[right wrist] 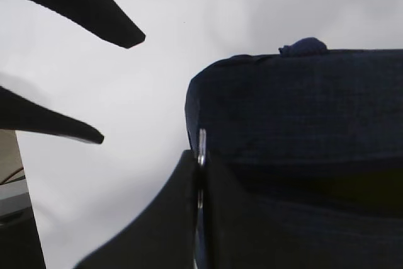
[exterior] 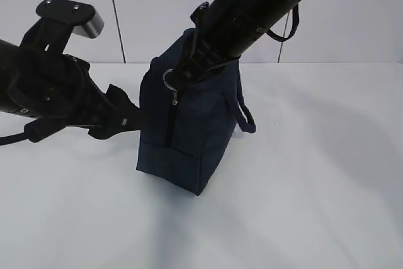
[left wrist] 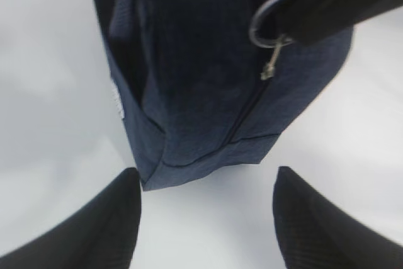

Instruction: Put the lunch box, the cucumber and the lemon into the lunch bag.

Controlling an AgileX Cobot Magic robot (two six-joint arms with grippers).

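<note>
The dark navy lunch bag [exterior: 189,137] stands on end on the white table, zipper running down the side facing me. My right gripper [exterior: 184,72] reaches down from the upper right and is shut on the silver ring pull [exterior: 170,80] at the top of the zipper; in the right wrist view the ring pull [right wrist: 202,143] shows pinched between the right gripper's [right wrist: 201,162] closed jaws. My left gripper [left wrist: 208,171] is open, raised beside the bag's [left wrist: 208,61] left side, holding nothing. The lunch box, cucumber and lemon are out of view.
The bag's strap handle [exterior: 243,115] hangs off its right side. The white table [exterior: 315,206] spreads around the bag, with a pale panelled wall [exterior: 352,29] behind. The table's left edge [right wrist: 22,181] shows in the right wrist view.
</note>
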